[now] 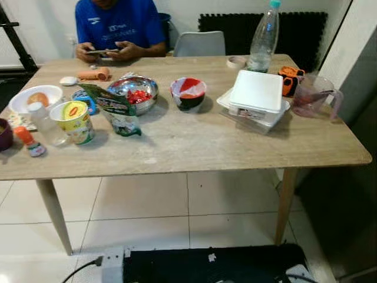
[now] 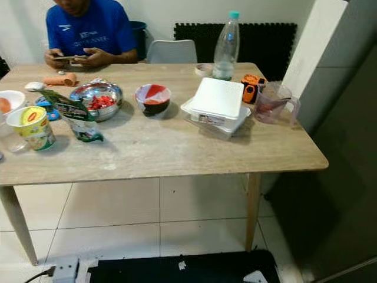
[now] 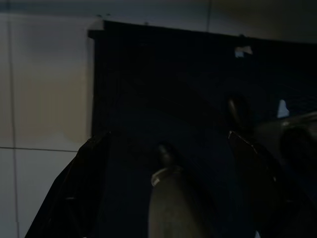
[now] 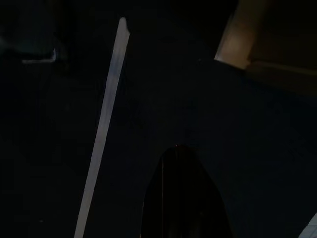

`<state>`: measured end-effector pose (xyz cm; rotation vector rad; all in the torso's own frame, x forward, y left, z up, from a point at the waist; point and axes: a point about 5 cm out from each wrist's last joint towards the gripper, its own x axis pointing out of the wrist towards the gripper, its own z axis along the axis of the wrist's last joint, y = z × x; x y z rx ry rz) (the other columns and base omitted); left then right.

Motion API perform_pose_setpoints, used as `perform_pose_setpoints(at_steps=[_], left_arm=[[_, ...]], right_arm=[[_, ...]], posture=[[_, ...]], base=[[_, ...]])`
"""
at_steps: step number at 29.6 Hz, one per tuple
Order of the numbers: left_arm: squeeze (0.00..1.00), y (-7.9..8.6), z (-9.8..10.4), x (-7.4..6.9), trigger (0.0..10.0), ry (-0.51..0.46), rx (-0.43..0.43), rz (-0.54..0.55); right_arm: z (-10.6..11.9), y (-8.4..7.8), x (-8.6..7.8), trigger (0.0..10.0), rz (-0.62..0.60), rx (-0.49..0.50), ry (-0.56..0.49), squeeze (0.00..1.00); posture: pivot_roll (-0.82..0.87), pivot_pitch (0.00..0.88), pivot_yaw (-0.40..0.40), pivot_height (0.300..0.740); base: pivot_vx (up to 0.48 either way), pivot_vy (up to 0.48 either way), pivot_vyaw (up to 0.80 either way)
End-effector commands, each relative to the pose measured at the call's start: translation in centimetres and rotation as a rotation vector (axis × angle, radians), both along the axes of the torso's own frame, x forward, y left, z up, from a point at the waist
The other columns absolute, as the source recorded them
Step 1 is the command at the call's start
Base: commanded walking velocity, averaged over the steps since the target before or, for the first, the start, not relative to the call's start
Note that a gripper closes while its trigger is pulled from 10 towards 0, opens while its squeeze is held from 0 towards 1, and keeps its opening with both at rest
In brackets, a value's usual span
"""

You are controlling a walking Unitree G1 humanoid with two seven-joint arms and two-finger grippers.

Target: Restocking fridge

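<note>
The robot stands facing the long edge of the wooden tabletop [image 1: 194,147], and everything for the fridge is up on it, ahead of and above both arms, which hang low and are moving. The left gripper [image 3: 163,198] points down at a dark mat on the tiled floor, its two black fingers [image 3: 74,193] spread well apart with nothing between them; the right gripper [image 4: 183,198] is in deep shade, one finger visible, so whether it is parted or closed I cannot tell. Now the layout. On the robot's right half lies the stack of white lidded containers [image 1: 254,97], lying flat, its long side angled slightly to the near edge, with the water bottle [image 1: 263,38] upright behind it and a clear measuring jug [image 1: 315,97] just beside it further right. On the left half: the steel bowl of red pieces [image 1: 134,93], a green packet [image 1: 112,106] leaning in front of it, the yellow-labelled tub [image 1: 75,121], and a red-and-white bowl [image 1: 188,93] near the middle. A person in a blue shirt [image 1: 118,23] sits at the far side. My read: the right arm is nearer the containers, the left nearer the tub and packet, and either must be raised clear of the table edge and reach forward before anything can be taken.
</note>
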<state>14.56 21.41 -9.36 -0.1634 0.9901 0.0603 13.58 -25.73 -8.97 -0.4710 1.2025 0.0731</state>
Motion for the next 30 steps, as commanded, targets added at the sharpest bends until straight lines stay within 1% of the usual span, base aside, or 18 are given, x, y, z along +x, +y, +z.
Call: perform_pose_setpoints(at_steps=[1, 3, 5, 7, 10, 12, 13, 14, 15, 16, 17, 18, 20, 22, 23, 26, 28, 30], left_arm=[[0.0, 0.1, -0.1, -0.3, 10.0, 0.004, -0.008, 0.007], [0.0, 0.5, 0.2, 0.2, 10.0, -0.005, 0.002, -0.003], [0.0, 0.8, 0.2, 0.1, 10.0, 0.005, 0.016, -0.012], [0.0, 1.1, 0.1, -0.3, 10.0, 0.02, 0.027, -0.02], [0.0, 1.3, 0.1, -0.4, 10.0, 0.023, 0.03, -0.018], [0.0, 1.3, 0.1, -0.3, 10.0, 0.02, 0.028, -0.011], [0.0, 1.3, 0.2, -0.2, 10.0, 0.015, 0.025, -0.006], [0.0, 1.3, 0.2, -0.2, 10.0, 0.015, 0.025, -0.006], [0.0, 1.1, 0.1, -0.2, 10.0, 0.018, 0.03, -0.011], [0.0, 1.1, 0.1, -0.2, 10.0, 0.018, 0.03, -0.011], [0.0, 0.9, 0.1, -0.1, 10.0, 0.011, 0.018, -0.006], [0.0, 0.7, 0.2, 0.1, 10.0, 0.01, 0.015, -0.019], [0.0, 0.3, 0.2, 0.4, 10.0, 0.007, 0.017, -0.042], [0.0, 0.1, 0.3, 0.8, 10.0, -0.011, 0.004, -0.03], [0.0, 0.0, 0.3, 0.9, 10.0, -0.014, 0.0, -0.027], [0.0, -0.1, 0.3, 0.8, 10.0, -0.011, 0.0, -0.024], [0.0, -0.1, 0.3, 0.7, 10.0, -0.009, 0.0, -0.016], [0.0, 0.0, 0.1, 0.3, 10.0, 0.0, 0.002, -0.01]], right_arm=[[0.2, -0.5, 0.2, 10.0, -0.005, -0.008, -0.013, 0.0], [0.3, -0.7, 0.3, 10.0, -0.011, -0.016, -0.016, 0.0], [0.4, -0.8, 0.3, 10.0, -0.021, -0.02, -0.021, 0.0], [0.5, -0.7, 0.8, 10.0, -0.056, -0.002, -0.054, 0.0], [0.6, -0.7, 1.0, 10.0, -0.048, -0.006, -0.066, 0.0], [0.7, -0.7, 1.1, 10.0, -0.065, 0.0, -0.079, 0.0], [0.7, -0.5, 1.3, 10.0, -0.071, 0.006, -0.091, 0.0], [0.7, -0.5, 1.3, 10.0, -0.071, 0.006, -0.091, 0.0], [0.5, -0.2, 1.1, 10.0, -0.068, 0.009, -0.089, 0.0], [0.5, -0.2, 1.1, 10.0, -0.068, 0.009, -0.089, 0.0], [0.4, 0.2, 1.0, 10.0, -0.071, 0.028, -0.097, 0.0], [0.3, 0.4, 1.0, 10.0, -0.076, 0.039, -0.102, 0.0], [0.1, 0.5, 0.6, 10.0, -0.083, 0.035, -0.095, 0.0], [-0.2, 0.7, -0.3, 10.0, -0.063, 0.038, -0.067, 0.0], [-0.4, 0.7, -0.6, 10.0, -0.062, 0.037, -0.056, 0.0], [-0.4, 0.5, -1.0, 10.0, -0.073, 0.034, -0.048, 0.0], [-0.4, 0.3, -1.1, 10.0, -0.077, 0.03, -0.045, 0.0], [-0.2, 0.2, -0.8, 10.0, -0.08, 0.061, -0.071, 0.0]], posture=[[-0.01, 0.086, -0.014, 0.74], [-0.02, 0.084, -0.005, 0.74], [-0.02, 0.08, -0.002, 0.74], [-0.02, 0.084, 0.013, 0.74], [-0.02, 0.078, 0.014, 0.74], [-0.02, 0.078, 0.015, 0.74], [-0.02, 0.099, 0.015, 0.74], [-0.02, 0.099, 0.015, 0.74], [-0.02, 0.077, 0.022, 0.74], [-0.02, 0.077, 0.022, 0.74], [-0.03, 0.063, 0.035, 0.74], [-0.03, 0.076, 0.04, 0.74], [-0.02, 0.078, 0.031, 0.74], [-0.02, 0.076, 0.027, 0.74], [-0.01, 0.078, 0.025, 0.74], [-0.01, 0.084, 0.018, 0.74], [-0.01, 0.082, 0.015, 0.74], [-0.01, 0.086, 0.012, 0.74]], base=[[0.0, 0.0, -0.8], [0.0, 0.0, -0.8], [0.0, 0.0, -0.8], [0.0, 0.0, -0.8], [0.0, 0.0, -0.8], [0.0, 0.0, -0.8], [0.0, 0.0, 0.0], [0.0, 0.0, 0.0], [0.0, 0.0, 0.0], [0.0, 0.0, 0.0], [0.0, 0.0, 0.0], [0.0, 0.0, 0.0], [0.0, 0.0, 0.0], [0.0, 0.0, 0.0], [0.0, 0.0, 0.0], [0.0, 0.0, 0.0], [0.0, 0.0, 0.0], [0.0, 0.0, 0.0]])
